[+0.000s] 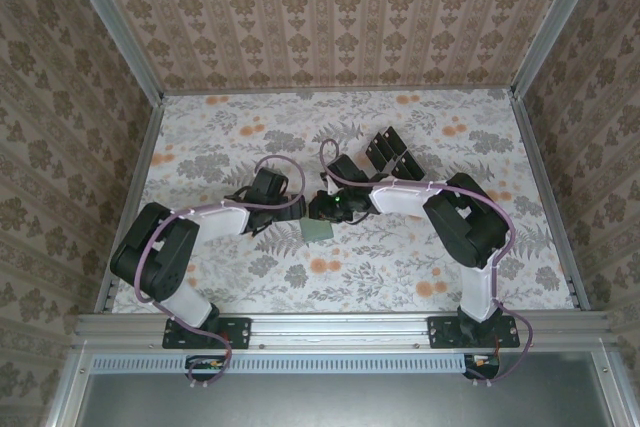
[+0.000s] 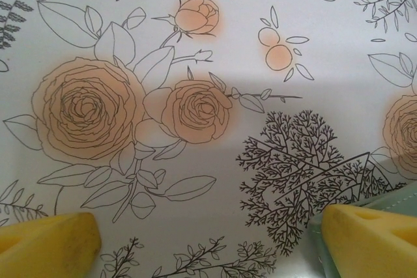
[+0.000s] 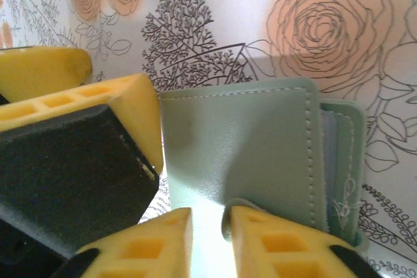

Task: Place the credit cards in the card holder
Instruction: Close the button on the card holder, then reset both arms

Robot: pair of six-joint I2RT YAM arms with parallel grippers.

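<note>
The sage-green card holder point(image 1: 318, 230) lies flat on the floral table between the two grippers. In the right wrist view the card holder point(image 3: 241, 148) is closed, with an inner layer showing along its right side. My right gripper point(image 3: 212, 226) stands over its near edge, fingers a narrow gap apart, and a curled bit of green edge rests against the right finger point(image 3: 280, 245). My left gripper point(image 2: 208, 226) is wide open, its right finger point(image 2: 371, 239) resting on the holder's edge point(image 2: 316, 232). Black credit cards point(image 1: 385, 147) stand in a rack behind the right gripper point(image 1: 322, 209).
The table point(image 1: 400, 267) has a floral cover and is walled in by patterned panels on three sides. The left arm point(image 1: 160, 247) and the right arm point(image 1: 465, 222) bend inward toward the middle. The card rack sits just behind the right wrist.
</note>
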